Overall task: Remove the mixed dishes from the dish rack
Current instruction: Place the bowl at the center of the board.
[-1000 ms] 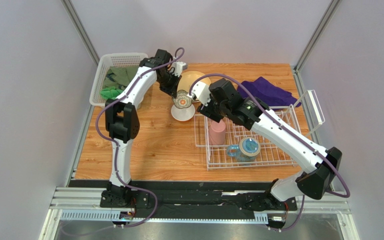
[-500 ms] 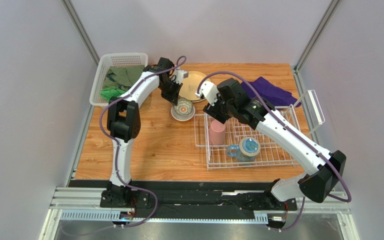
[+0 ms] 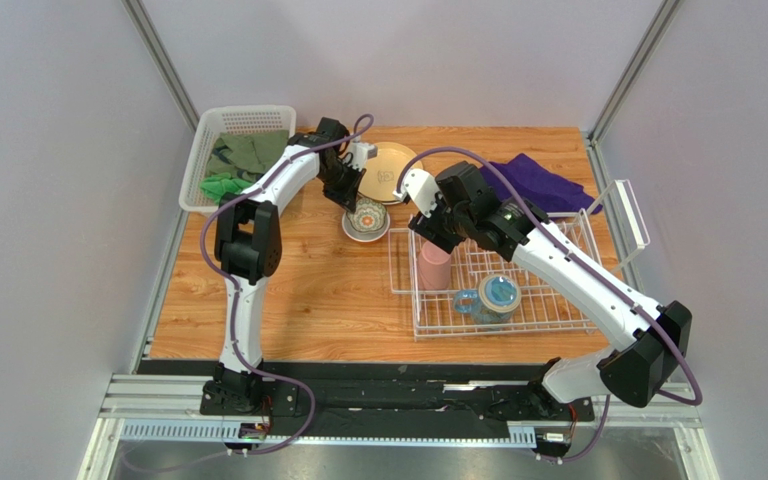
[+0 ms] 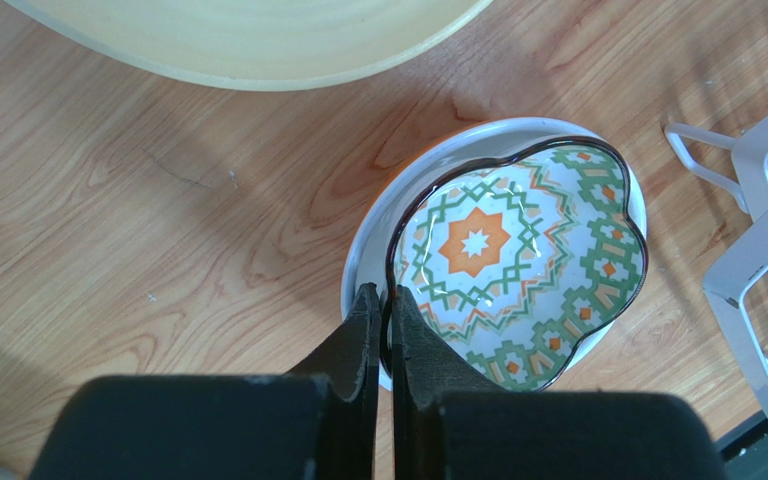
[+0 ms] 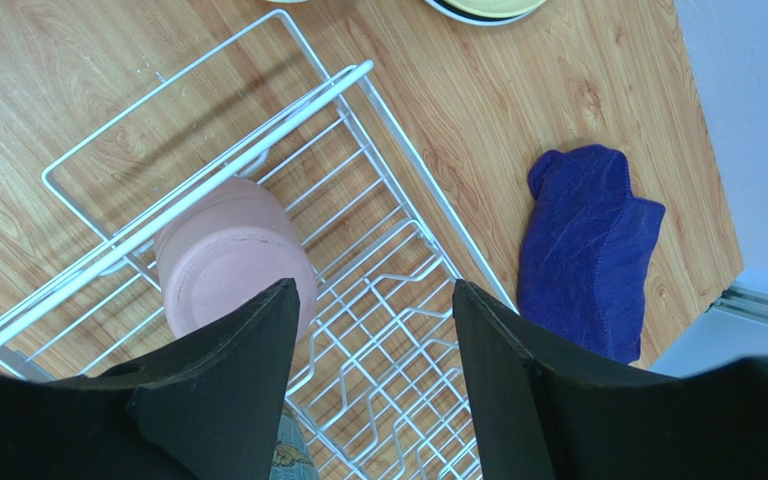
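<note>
My left gripper (image 4: 381,292) is shut on the dark rim of a small orange, green and white patterned bowl (image 4: 518,260), which rests inside a white bowl (image 4: 373,240) on the table. In the top view this gripper (image 3: 355,202) is at the bowl (image 3: 367,215), left of the dish rack (image 3: 558,315). A cream-tan plate (image 3: 390,170) lies just behind. My right gripper (image 5: 373,295) is open and empty above the rack's wires (image 5: 398,250), beside the upside-down pink tumbler (image 5: 223,255). The tumbler (image 3: 434,266) and the blue mug (image 3: 499,294) stand in the rack.
A purple cloth (image 3: 536,185) lies behind the rack, also in the right wrist view (image 5: 583,245). A white mesh basket (image 3: 213,135) with green cloths sits at the back left. The rack's side panel (image 3: 632,212) stands open at the right.
My left gripper has lowered the patterned bowl from a tilted hold above the white bowl down into it. My right arm has shifted slightly right over the rack.
</note>
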You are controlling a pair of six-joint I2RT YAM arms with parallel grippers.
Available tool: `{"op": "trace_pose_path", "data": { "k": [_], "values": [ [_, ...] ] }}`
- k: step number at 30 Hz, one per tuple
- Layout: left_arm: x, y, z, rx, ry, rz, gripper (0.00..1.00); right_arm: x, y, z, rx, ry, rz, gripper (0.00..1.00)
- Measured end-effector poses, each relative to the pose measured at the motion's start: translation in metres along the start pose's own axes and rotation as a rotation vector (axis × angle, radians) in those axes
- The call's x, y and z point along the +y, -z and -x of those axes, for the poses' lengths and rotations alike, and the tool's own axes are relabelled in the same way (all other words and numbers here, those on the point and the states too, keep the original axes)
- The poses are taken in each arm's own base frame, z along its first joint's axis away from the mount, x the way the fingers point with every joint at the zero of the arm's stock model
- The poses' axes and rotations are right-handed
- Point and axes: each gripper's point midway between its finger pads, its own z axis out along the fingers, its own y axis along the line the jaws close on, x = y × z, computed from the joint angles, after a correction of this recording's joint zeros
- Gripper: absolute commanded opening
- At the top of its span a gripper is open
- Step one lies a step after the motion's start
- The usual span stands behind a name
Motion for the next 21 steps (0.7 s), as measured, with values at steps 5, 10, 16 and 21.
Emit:
{"op": "trace_pose_path", "data": {
  "k": [5,10,16,21],
  "values": [
    [0.0,-0.001,-0.003,0.007,0.002,0.0,0.1,0.001,0.001,-0.003,-0.002,-0.002,0.0,0.63],
    [0.0,-0.002,-0.003,0.009,0.002,0.0,0.15,0.003,-0.002,-0.008,0.009,-0.003,0.009,0.63],
    [0.0,-0.002,-0.004,0.01,0.001,0.001,0.23,0.005,-0.004,-0.011,0.014,-0.005,0.017,0.64],
    [0.001,-0.002,-0.004,0.01,0.001,0.003,0.29,0.007,-0.005,-0.014,0.016,-0.005,0.022,0.64]
  ]
}}
